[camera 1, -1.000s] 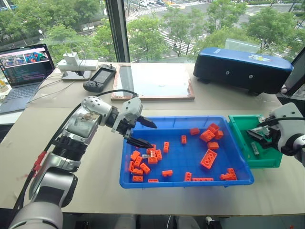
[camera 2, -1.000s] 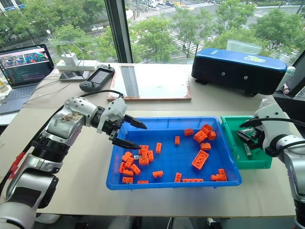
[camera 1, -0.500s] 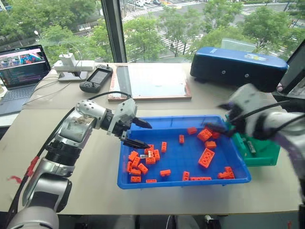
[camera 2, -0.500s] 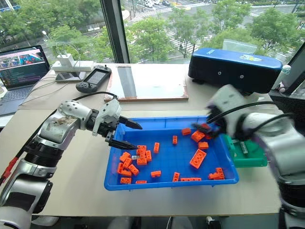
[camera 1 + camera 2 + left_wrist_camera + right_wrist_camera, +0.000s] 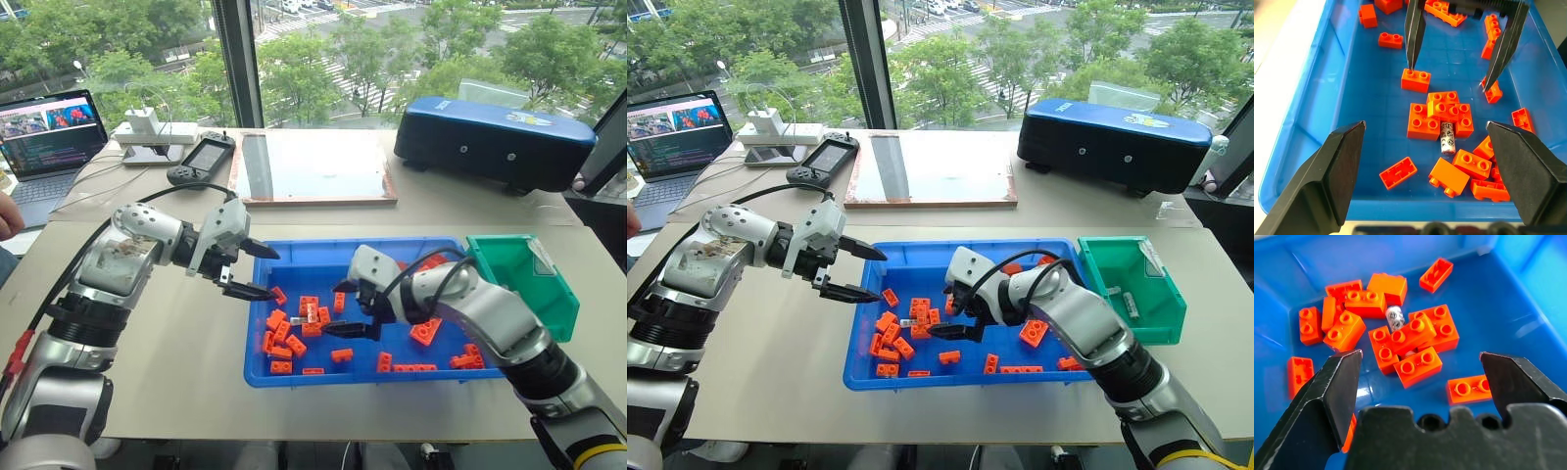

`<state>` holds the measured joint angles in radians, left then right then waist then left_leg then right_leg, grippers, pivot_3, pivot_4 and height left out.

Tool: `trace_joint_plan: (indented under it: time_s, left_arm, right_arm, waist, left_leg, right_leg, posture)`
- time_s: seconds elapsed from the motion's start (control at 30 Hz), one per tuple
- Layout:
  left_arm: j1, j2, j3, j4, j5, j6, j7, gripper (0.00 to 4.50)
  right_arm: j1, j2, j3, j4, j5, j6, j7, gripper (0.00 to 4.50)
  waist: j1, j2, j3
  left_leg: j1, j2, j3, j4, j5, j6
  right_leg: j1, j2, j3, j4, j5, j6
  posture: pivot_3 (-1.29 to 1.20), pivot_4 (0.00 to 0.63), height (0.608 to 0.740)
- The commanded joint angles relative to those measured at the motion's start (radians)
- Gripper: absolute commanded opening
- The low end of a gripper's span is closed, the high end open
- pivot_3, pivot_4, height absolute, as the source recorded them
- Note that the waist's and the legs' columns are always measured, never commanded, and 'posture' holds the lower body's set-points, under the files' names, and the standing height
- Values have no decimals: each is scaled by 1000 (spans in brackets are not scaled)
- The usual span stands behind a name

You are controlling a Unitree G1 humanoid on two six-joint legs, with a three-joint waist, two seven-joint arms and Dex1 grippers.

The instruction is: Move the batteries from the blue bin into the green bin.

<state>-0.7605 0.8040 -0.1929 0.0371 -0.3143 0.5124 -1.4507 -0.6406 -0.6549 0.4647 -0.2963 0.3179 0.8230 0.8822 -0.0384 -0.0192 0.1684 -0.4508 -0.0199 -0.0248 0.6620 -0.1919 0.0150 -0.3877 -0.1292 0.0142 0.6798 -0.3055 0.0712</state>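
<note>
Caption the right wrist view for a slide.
Open right gripper poised over a silvery battery wedged among orange bricks in the blue bin.

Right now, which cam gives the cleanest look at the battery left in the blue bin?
Left wrist view: the battery lies partly covered, wedged against orange bricks. In the right wrist view part of its printed side shows between bricks. In the eye views it is a small silvery sliver in the brick cluster.

Battery [image 5: 1447,137] among bricks [image 5: 1439,117] in blue bin [image 5: 294,374]; green bin [image 5: 549,294] right.
</note>
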Motion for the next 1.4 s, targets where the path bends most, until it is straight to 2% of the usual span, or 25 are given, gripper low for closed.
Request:
trace_joint_plan:
  time_s: [0.03, 0.3, 0.5, 0.6, 0.83, 0.87, 1.1, 1.23, 1.3, 1.33, 1.4]
  left_arm:
    - [3, 15, 30, -46, -19, 17, 14, 4266]
    - [14, 11, 33, -89, -33, 44, 38, 4266]
    - [31, 15, 38, -118, -48, 57, 52, 4266]
    - [34, 14, 40, -121, -51, 59, 59, 4266]
    - [38, 7, 37, -124, -59, 57, 69, 4266]
    - [37, 4, 35, -123, -58, 56, 70, 4266]
    - [37, -12, 28, -117, -57, 49, 71, 4266]
    - [35, -20, 26, -111, -54, 45, 69, 4266]
    - [34, -23, 26, -110, -53, 44, 68, 4266]
    - [34, -24, 26, -109, -53, 43, 67, 4266]
    - [35, -24, 27, -109, -53, 42, 64, 4266]
  right_arm:
    - [-24, 27, 5, 61, -32, -90, 44, 4482]
    - [-45, 57, 54, 189, -130, -268, 152, 4482]
    - [-51, 79, 81, 226, -192, -333, 193, 4482]
    - [-54, 86, 83, 230, -209, -337, 205, 3799]
    - [-54, 49, 19, 197, -197, -301, 234, 1473]
    - [-55, 38, 1, 190, -190, -292, 239, 1425]
    - [-93, -113, -159, 238, -213, -270, 222, 1426]
    - [-110, -146, -198, 304, -223, -274, 207, 1426]
    - [-113, -155, -198, 322, -243, -297, 206, 2429]
    - [-115, -157, -198, 322, -247, -299, 208, 2616]
    - [-129, -140, -205, 304, -242, -293, 201, 3296]
  waist:
    - [-3, 0, 0]
    - [-5, 0, 0]
    - [-5, 0, 0]
    - [-5, 0, 0]
    - [-5, 0, 0]
    - [-5, 0, 0]
    - [1, 0, 0]
    - [-2, 0, 0]
    - [-6, 0, 0]
    - [-7, 0, 0]
    - [-6, 0, 0]
  left_leg:
    - [0, 0, 0, 0, 0, 0]
    - [1, 0, 0, 0, 0, 0]
    - [2, 0, 0, 0, 0, 0]
    - [2, 0, 0, 0, 0, 0]
    - [2, 0, 0, 0, 0, 0]
    - [2, 0, 0, 0, 0, 0]
    - [2, 0, 1, 0, 0, 0]
    - [2, 0, 1, 0, 0, 0]
    - [2, 0, 1, -1, 0, 0]
    - [2, 0, 1, -1, 0, 0]
    - [2, 0, 1, -1, 0, 0]
  right_leg:
    - [0, 0, 0, 0, 0, 0]
    - [0, 0, 0, 1, 0, 0]
    - [0, 0, 0, 1, 0, 0]
    - [0, 0, 0, 1, 0, 0]
    - [0, 0, 0, 1, 0, 0]
    - [0, 0, 0, 1, 0, 0]
    - [1, 0, 0, 1, 0, 0]
    - [1, 0, 0, 1, 0, 0]
    - [0, 0, 0, 1, 0, 0]
    - [0, 0, 0, 1, 0, 0]
    - [0, 0, 1, 1, 0, 0]
  posture:
    - [0, 150, 732]
    - [0, 150, 732]
    - [0, 150, 732]
    - [0, 150, 732]
    - [0, 150, 732]
    - [0, 150, 732]
    - [0, 150, 732]
    - [0, 150, 732]
    - [0, 150, 732]
    - [0, 150, 732]
    - [0, 150, 732]
